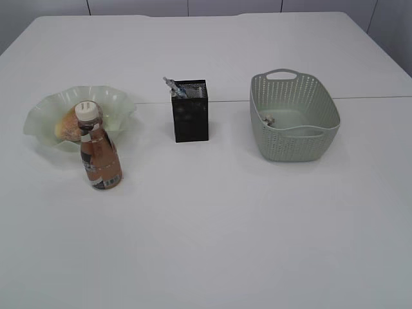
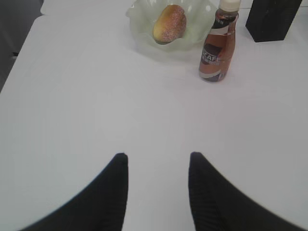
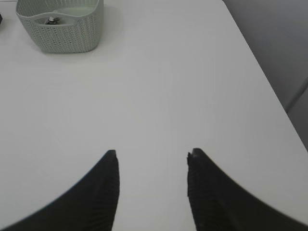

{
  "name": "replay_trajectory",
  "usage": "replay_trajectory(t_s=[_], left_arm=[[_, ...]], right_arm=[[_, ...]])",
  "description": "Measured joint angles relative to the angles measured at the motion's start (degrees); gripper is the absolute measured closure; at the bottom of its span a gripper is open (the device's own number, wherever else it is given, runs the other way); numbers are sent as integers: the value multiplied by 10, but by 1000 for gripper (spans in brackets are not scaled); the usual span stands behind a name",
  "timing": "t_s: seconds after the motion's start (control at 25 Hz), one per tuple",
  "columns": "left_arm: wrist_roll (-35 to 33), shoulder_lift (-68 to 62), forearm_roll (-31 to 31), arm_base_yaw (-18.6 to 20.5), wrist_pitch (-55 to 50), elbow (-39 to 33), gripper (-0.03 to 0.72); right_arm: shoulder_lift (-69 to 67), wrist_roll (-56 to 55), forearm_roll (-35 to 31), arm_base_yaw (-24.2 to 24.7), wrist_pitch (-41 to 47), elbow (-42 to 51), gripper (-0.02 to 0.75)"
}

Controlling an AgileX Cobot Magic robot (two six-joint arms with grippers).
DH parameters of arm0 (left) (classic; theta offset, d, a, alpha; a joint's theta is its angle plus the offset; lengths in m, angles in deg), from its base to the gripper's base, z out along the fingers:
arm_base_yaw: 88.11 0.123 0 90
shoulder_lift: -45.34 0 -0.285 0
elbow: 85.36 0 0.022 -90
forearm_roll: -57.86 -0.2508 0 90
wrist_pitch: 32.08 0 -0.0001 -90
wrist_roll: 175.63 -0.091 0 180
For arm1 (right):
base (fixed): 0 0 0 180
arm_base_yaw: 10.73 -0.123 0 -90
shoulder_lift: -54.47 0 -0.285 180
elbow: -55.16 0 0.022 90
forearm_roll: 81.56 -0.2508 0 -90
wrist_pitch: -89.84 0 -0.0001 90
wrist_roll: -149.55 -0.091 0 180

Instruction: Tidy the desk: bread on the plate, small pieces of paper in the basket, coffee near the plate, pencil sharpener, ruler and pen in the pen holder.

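Observation:
The bread (image 2: 169, 23) lies in the pale green wavy plate (image 1: 45, 116) at the left of the desk (image 1: 212, 219). Directly in front of the plate stands the coffee (image 1: 100, 151) bottle, upright with its white cap on. A black mesh pen holder (image 1: 190, 112) stands mid-desk with a pen-like item (image 1: 174, 87) sticking out of its top; ruler and pencil sharpener are hidden. The grey-green basket (image 1: 293, 119) at the right holds a small piece of paper (image 1: 268, 120). My left gripper (image 2: 158, 156) and right gripper (image 3: 151, 154) hang open over bare desk, holding nothing. Neither arm appears in the exterior view.
A thin seam (image 1: 380, 98) crosses the desk behind the basket. The desk's right edge (image 3: 269, 82) runs close beside my right gripper, and its left edge (image 2: 19, 53) shows in the left wrist view.

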Motion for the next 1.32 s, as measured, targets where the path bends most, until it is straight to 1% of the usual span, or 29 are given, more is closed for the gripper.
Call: replay_trajectory(t_s=[0.28, 0.52, 1.32], left_arm=[[0, 0, -10, 0, 0, 0, 381], [0, 0, -10, 0, 0, 0, 381], [0, 0, -11, 0, 0, 0, 381]], right_arm=[[0, 3, -11, 0, 0, 0, 391], [0, 51, -53, 0, 0, 0, 391], [0, 60, -58, 0, 0, 0, 391]])
